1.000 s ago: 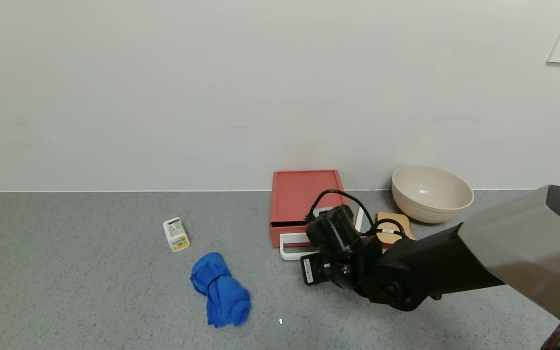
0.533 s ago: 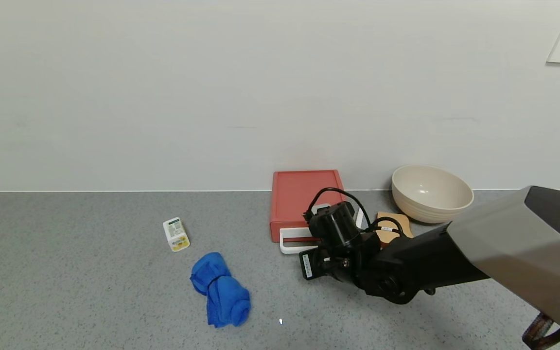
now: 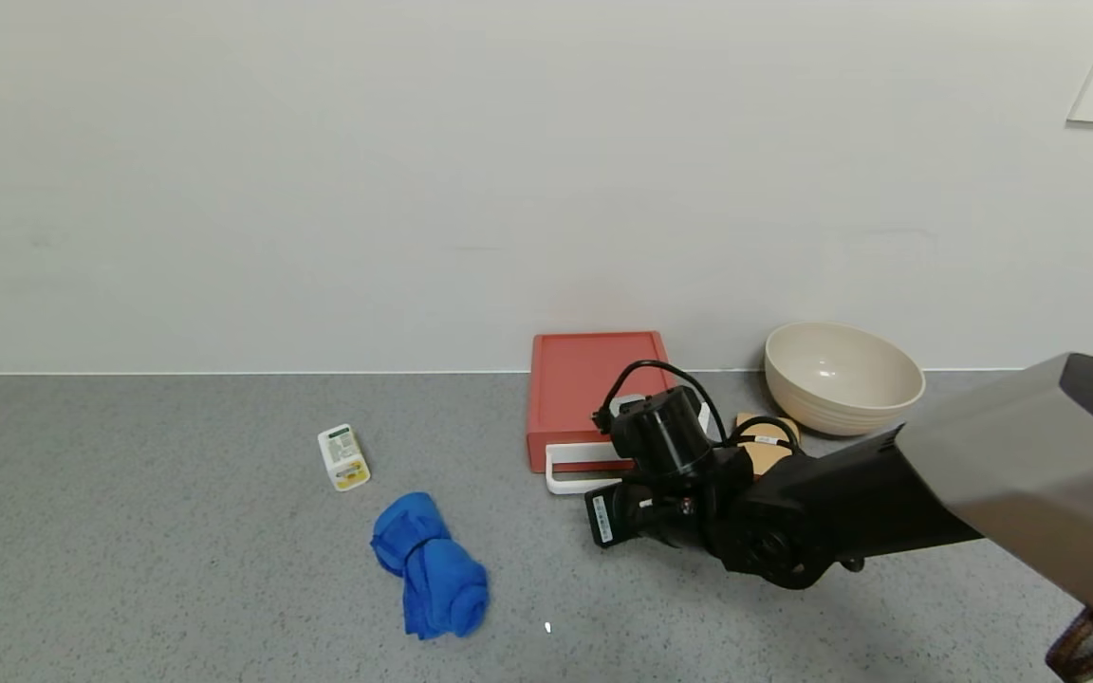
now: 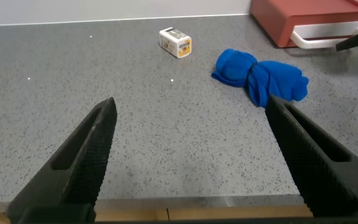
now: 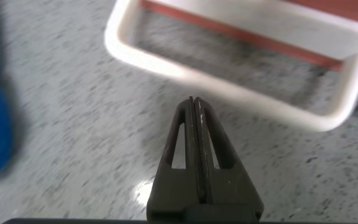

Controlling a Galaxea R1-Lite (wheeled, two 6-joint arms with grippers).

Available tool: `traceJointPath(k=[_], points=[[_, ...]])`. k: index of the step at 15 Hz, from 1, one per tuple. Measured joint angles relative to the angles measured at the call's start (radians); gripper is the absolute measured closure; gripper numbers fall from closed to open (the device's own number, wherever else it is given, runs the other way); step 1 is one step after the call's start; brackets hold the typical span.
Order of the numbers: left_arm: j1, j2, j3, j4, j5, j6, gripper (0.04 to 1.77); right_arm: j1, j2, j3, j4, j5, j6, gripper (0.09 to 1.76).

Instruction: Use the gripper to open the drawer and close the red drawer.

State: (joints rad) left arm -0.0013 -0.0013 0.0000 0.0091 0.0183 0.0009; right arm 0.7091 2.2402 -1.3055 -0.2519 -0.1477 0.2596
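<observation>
The salmon-red drawer (image 3: 594, 379) stands against the wall with its tray flush in the box and its white loop handle (image 3: 573, 470) lying toward me. My right gripper (image 3: 630, 491) is low over the table just in front of the handle's right part. In the right wrist view the right gripper (image 5: 196, 102) is shut and empty, its tip a short way off the handle (image 5: 229, 87), with the red drawer front (image 5: 229, 32) behind. My left gripper (image 4: 190, 102) is open and empty over the table's front edge, far from the drawer (image 4: 303, 15).
A beige bowl (image 3: 841, 375) stands right of the drawer, with a tan flat object (image 3: 763, 438) partly hidden behind my right arm. A blue cloth (image 3: 428, 564) and a small white-and-yellow box (image 3: 343, 457) lie to the left. The wall rises right behind the drawer.
The tray stood slightly out one second ago; it is now flush in the box and the handle lies closer to the wall. My right gripper moved toward the drawer, then slightly right.
</observation>
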Motion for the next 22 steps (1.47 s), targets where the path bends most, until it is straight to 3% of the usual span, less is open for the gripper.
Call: traceJointPath(k=[3,8,17,18,22], points=[[0.0,0.0,0.0,0.0,0.001,-0.001,0.09,-0.003,-0.087,0.062,0.007,0.093,-0.034,1.73],[0.0,0.0,0.0,-0.003,0.004,-0.007,0.09,-0.065,-0.31,0.237,0.006,0.223,-0.199,1.73],[0.0,0.0,0.0,-0.003,0.003,-0.01,0.09,-0.233,-0.625,0.412,0.061,0.25,-0.266,1.73],[0.001,0.0,0.0,-0.003,0.003,-0.01,0.09,-0.242,-0.649,0.425,0.06,0.249,-0.267,1.65],[0.001,0.0,0.0,-0.003,0.002,-0.01,0.09,-0.26,-0.744,0.483,0.06,0.249,-0.267,1.04]])
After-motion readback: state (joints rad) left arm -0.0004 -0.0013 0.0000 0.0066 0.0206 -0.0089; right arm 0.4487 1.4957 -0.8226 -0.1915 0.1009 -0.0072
